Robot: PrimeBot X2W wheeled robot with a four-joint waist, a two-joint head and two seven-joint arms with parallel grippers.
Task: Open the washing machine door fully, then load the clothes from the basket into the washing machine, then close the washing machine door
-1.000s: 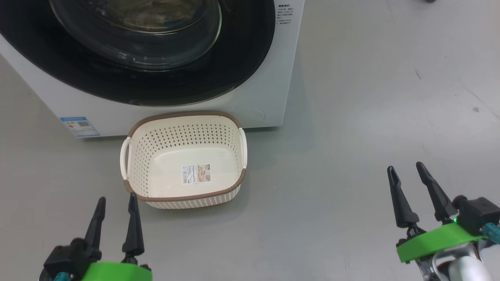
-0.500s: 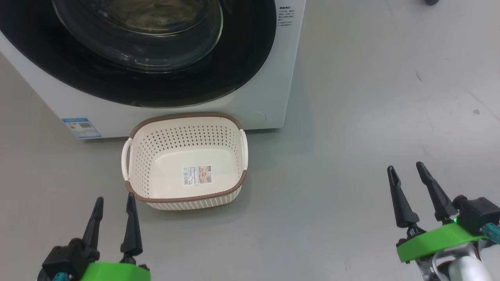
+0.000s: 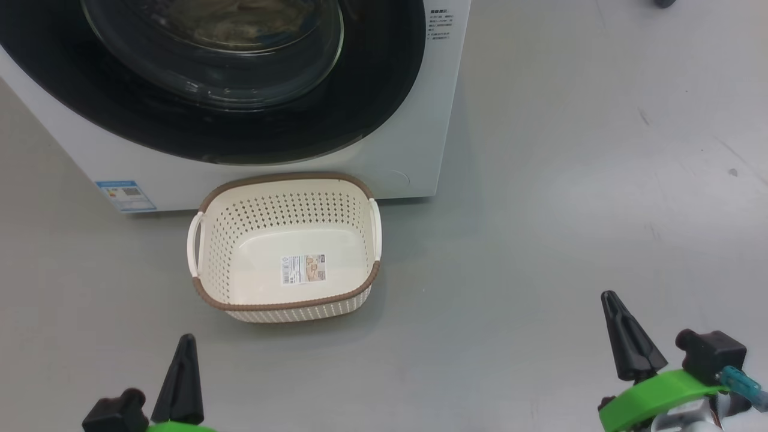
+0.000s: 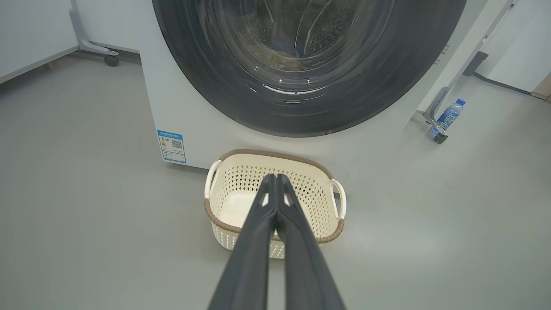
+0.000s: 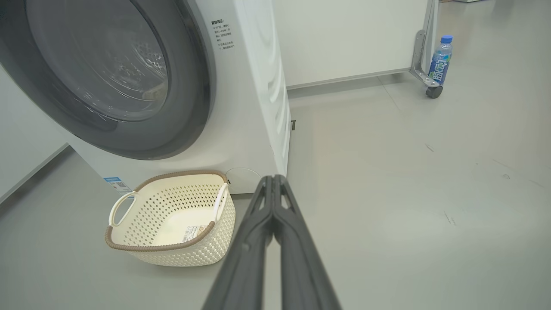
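The white washing machine (image 3: 414, 144) stands at the top with its black-ringed glass door (image 3: 240, 126) shut flat against the front. Pale cloth, the clothes (image 3: 240, 24), shows dimly through the glass inside the drum. The cream basket (image 3: 285, 303) with a brown rim sits on the floor before the machine, holding just its label sticker. My left gripper (image 3: 185, 345) is at the lower left, shut, nothing in it. My right gripper (image 3: 612, 300) is at the lower right, shut and empty. Both wrist views show the fingers pressed together, left gripper (image 4: 273, 177), right gripper (image 5: 272, 177).
Grey floor (image 3: 570, 180) spreads wide to the right of the machine. A blue water bottle (image 5: 440, 60) stands beside a wheeled metal frame leg (image 5: 424, 64) far off. A blue energy label (image 3: 126, 195) sits low on the machine's front.
Both grippers have closed from open to shut and dropped lower in the head view. The basket and door stay as they were.
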